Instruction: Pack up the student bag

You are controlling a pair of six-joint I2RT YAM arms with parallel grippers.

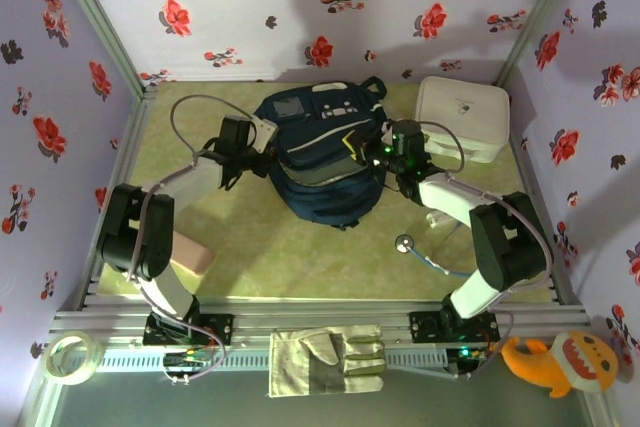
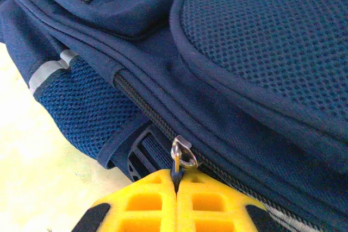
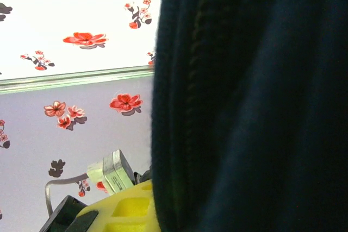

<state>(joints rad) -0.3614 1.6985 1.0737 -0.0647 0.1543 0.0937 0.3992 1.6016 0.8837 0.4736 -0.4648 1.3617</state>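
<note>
Looking across from the left, I see a tape roll (image 1: 68, 357) lying on the frame outside the worktop's (image 1: 300, 257) near left corner. A pink block (image 1: 190, 255) rests on the worktop just inside that corner, beside the left arm.

The left end effector (image 1: 262, 137) reaches to the left flank of the student bag (image 1: 325, 162). In its wrist view the left end effector (image 2: 176, 180) is clenched, with both yellow fingers (image 2: 147, 199) pressed together on the dark tab of a metal zipper pull (image 2: 182, 153). The zipper track runs diagonally along the bag's (image 2: 261, 52) navy side seam, above a mesh pocket (image 2: 81, 107).

The bag lies flat at the middle of the worktop, toward the far edge, grey panel facing up. Below it, on the near rail, a pale work glove (image 1: 325, 359) lies flat.

The right end effector (image 1: 372, 152) sits against the bag's right flank. Its wrist view shows one yellow finger (image 3: 128, 210) at the bottom and dark navy fabric (image 3: 255, 107) pressed close to the lens. I cannot tell whether this end effector is clenched on the fabric or released.

Further right, a small metal disc (image 1: 404, 243) on a thin cable lies near the right arm. A white case (image 1: 462, 117) occupies the far right corner. An orange plush toy (image 1: 550, 359) sits outside the near right corner.
</note>
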